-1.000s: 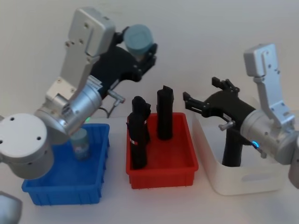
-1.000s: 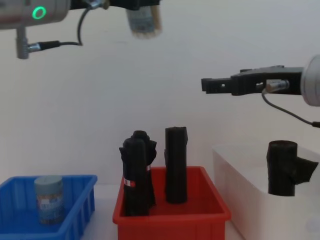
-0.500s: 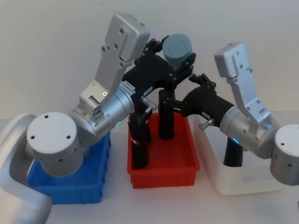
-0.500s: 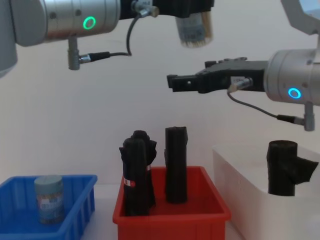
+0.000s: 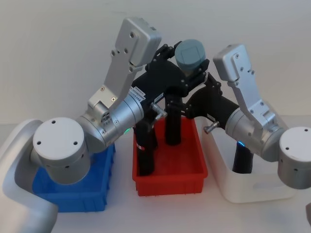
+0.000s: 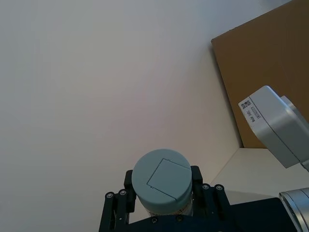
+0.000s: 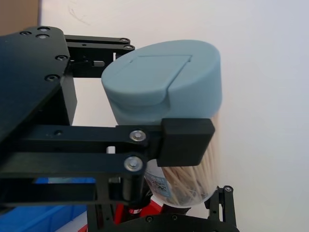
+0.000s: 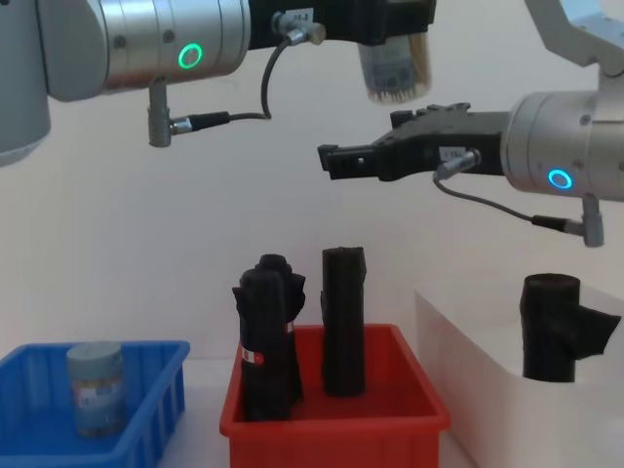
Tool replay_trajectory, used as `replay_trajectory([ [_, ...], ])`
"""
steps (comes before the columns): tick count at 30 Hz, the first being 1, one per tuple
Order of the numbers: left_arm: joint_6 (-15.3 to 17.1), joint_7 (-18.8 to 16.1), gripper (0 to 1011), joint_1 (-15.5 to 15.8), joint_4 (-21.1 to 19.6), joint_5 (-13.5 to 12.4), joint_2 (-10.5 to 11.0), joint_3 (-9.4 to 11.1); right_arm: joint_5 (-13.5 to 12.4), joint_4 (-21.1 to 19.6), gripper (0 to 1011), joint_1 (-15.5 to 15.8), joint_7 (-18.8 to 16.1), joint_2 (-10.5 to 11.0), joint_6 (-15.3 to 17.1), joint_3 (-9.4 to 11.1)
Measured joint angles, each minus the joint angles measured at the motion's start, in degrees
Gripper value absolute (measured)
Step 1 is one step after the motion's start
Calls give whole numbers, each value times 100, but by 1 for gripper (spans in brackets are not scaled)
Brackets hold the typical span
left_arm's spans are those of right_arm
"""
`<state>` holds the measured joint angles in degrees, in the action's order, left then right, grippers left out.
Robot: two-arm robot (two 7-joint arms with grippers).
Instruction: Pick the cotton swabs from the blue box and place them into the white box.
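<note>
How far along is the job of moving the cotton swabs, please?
Nothing looks delivered: the white box shows a black roll but no jar. In hand: the left gripper holds one swab jar high above the red bin, the open right gripper just below it. Left: dropping that jar off, then the second jar standing in the blue box.

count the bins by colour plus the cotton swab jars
blue box: 1
red bin: 1
white box: 1
cotton swabs: 2 jars, this one up high in the left gripper jaws, right gripper open close below; the other in the blue box
total: 5
</note>
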<state>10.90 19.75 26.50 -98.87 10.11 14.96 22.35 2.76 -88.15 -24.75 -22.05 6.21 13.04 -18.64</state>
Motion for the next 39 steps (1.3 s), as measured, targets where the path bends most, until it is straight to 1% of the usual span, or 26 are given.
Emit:
replay_trajectory([
  [8,25,-1,682,-11,-4,7,30,-18,94,0,1001,9,68,45,50,7],
  [16,39,-1,682,-6,12,10,34,-24,143,-21,1001,38,-4,93,46,5],
  [25,82,27,682,16,55,-21,29,-19,248,-164,1001,101,-133,176,-160,-19],
  [34,144,47,682,22,70,-45,30,-10,396,-351,1001,158,-155,272,-339,-22],
  [39,156,62,682,23,69,-46,32,-7,466,-420,1001,185,-152,319,-368,-19],
])
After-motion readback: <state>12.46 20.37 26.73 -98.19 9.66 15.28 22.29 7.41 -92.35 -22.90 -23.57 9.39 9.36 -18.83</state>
